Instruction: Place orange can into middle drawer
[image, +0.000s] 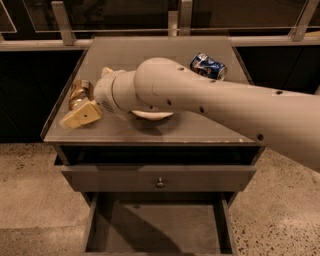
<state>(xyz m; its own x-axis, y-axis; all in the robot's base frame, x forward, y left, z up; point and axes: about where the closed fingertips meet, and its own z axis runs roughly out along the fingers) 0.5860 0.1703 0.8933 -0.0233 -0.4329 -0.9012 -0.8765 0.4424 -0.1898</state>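
A grey desk (200, 125) stands on a pale speckled floor (30, 200). Behind it, a metal rail (35, 45) runs in front of dark glass panels. The desk top is smooth and faintly glossy, with a thin raised edge.

The cream arm (225, 107) reaches in from the right and crosses the top to its left side. The gripper (86, 97) is there, its fingers (80, 116) spread apart on either side of the orange can (79, 92). The near finger lies just in front of the can, and the fingers do not appear to be clamped on it. The can lies on its side close to the desk's left edge.

A white bowl (152, 115) sits mid-desk, partly hidden under the arm. A blue-and-white can (208, 66) lies on its side toward the back right.

Below the top, a drawer front (110, 178) with a small round knob (160, 182) is closed. Beneath that, the middle drawer (155, 227) is pulled out, its flat floor in shadow.
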